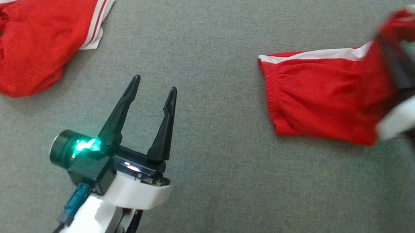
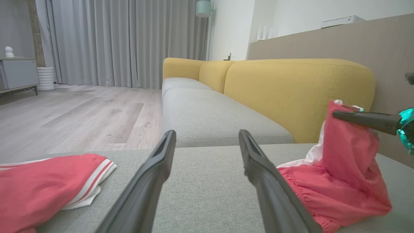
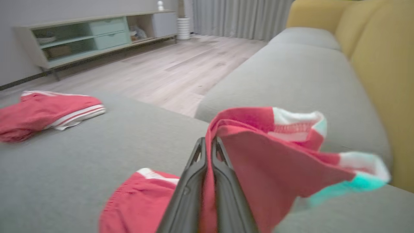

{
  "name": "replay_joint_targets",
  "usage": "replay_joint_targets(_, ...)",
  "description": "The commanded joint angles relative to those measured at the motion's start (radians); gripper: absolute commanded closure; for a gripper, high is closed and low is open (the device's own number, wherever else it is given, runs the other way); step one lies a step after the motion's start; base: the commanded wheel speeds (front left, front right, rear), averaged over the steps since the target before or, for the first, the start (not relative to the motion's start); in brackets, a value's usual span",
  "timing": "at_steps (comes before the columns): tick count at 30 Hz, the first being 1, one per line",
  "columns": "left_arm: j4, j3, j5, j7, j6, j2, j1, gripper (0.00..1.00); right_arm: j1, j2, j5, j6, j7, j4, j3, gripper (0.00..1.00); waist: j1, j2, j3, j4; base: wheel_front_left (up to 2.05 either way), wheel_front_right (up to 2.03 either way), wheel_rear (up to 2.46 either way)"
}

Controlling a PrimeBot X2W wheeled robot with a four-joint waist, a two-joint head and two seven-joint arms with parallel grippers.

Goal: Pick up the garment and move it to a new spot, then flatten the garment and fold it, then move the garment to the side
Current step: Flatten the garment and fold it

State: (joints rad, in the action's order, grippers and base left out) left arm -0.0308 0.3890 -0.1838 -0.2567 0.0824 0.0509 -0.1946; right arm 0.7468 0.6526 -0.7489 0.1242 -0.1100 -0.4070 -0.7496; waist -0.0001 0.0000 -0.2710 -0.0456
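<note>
The right claw is clenched on a fold of the red garment, its two dark fingers pressed together with cloth caught between them. That pinched part, a hem with white trim, is lifted off the grey cushion and points toward 1 o'clock in the head view, where the claw and its forearm are blurred. The rest of the garment, including its gathered waistband and a white side stripe, lies on the cushion at about 3 o'clock in that view. The left claw is released, its fingers spread with nothing between them. It sits over bare cushion near 7 o'clock, with its tips pointing to 12. A second red garment with white stripes lies crumpled at 10 o'clock, well apart from both claws and from the held one. In the left wrist view a yellow backrest rises behind the cushion, with pale wooden floor and grey curtains further off at 11 o'clock.
</note>
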Motion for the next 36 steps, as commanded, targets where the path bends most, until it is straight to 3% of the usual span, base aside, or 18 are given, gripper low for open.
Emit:
replay_joint_targets(1, 0.026, -0.034, 0.006, -0.005, 0.0, -0.001, -0.006, 0.0, -0.01, -0.042, 0.031, 0.007, 0.037, 0.064, -0.038, 1.0, 0.0001, 0.0, 0.0, -0.005, 0.0, 0.0, 0.0)
replay_joint_targets(4, 0.028, -0.034, 0.001, -0.005, 0.002, -0.001, -0.008, 0.0, -0.032, -0.128, 0.062, 0.007, 0.08, 0.091, -0.093, 1.0, 0.0001, 0.0, -0.002, -0.013, 0.0, 0.0, 0.0)
replay_joint_targets(5, 0.028, -0.034, -0.001, -0.005, 0.005, -0.001, -0.008, 0.0, -0.042, -0.158, 0.067, 0.007, 0.086, 0.089, -0.1, 0.55, 0.0001, 0.0, -0.002, -0.015, 0.0, 0.0, 0.0)
replay_joint_targets(6, 0.026, -0.033, -0.003, -0.005, 0.006, -0.001, -0.008, 0.0, -0.048, -0.181, 0.082, 0.007, 0.084, 0.086, -0.103, 0.0, 0.0001, 0.0, -0.001, -0.018, 0.0, 0.0, 0.0)
replay_joint_targets(10, 0.018, -0.028, -0.009, -0.005, 0.011, -0.001, -0.003, 0.0, -0.094, -0.242, 0.114, 0.007, 0.057, 0.087, -0.071, 0.0, 0.0001, 0.0, 0.014, -0.025, 0.0, 0.0, 0.0)
replay_joint_targets(18, 0.018, -0.043, -0.022, -0.005, 0.024, -0.001, 0.03, 0.0, -0.215, -0.212, 0.161, 0.007, 0.031, 0.075, 0.088, 0.0, 0.0001, 0.0, 0.054, -0.016, 0.0, 0.0, 0.0)
replay_joint_targets(20, 0.021, -0.041, -0.025, -0.005, 0.023, -0.001, 0.035, 0.0, -0.234, -0.203, 0.154, 0.007, 0.034, 0.063, 0.108, 1.0, 0.0001, 0.0, 0.055, -0.021, 0.0, 0.0, 0.0)
replay_joint_targets(28, 0.025, -0.012, -0.035, -0.005, 0.024, -0.001, 0.015, 0.0, -0.17, -0.135, 0.128, 0.007, 0.088, -0.046, 0.049, 1.0, 0.0001, 0.0, 0.029, -0.086, 0.0, 0.0, 0.0)
replay_joint_targets(36, 0.023, 0.016, -0.056, -0.005, 0.034, -0.001, 0.003, 0.0, -0.044, -0.138, 0.056, 0.007, 0.089, -0.172, -0.104, 1.0, 0.0001, 0.0, 0.014, -0.152, 0.0, 0.0, 0.0)
